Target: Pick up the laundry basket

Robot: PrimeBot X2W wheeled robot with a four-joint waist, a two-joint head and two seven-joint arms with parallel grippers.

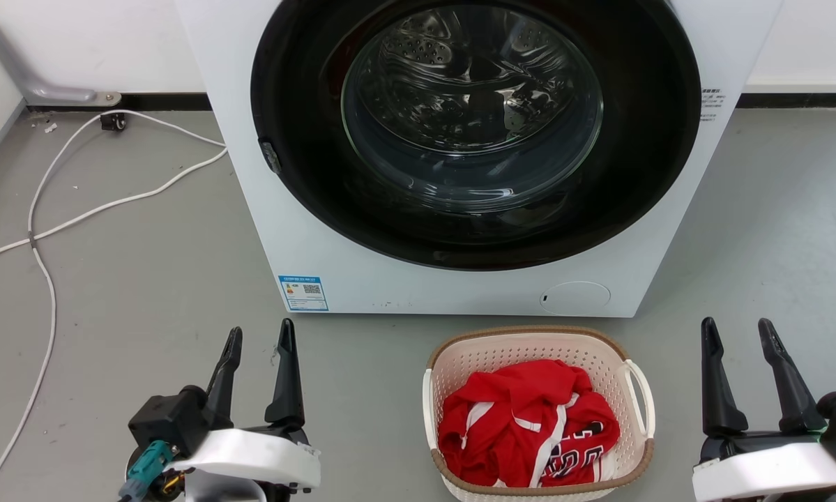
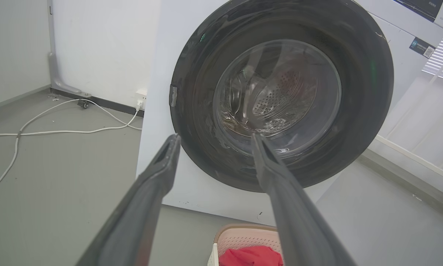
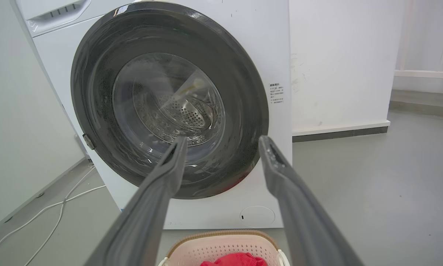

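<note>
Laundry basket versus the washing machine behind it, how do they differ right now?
The laundry basket is far smaller than the washing machine. The basket is open-topped and holds a red garment; the machine's glass door is shut, no clothes apparent inside. The basket's rim is brown; the machine's door ring black. Both are pale and stand on the grey floor.

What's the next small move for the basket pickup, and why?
Probably ease the right gripper inward toward the right loop handle of the laundry basket: it and the left gripper stand open, apart from the basket, and the right one looks nearer.
</note>
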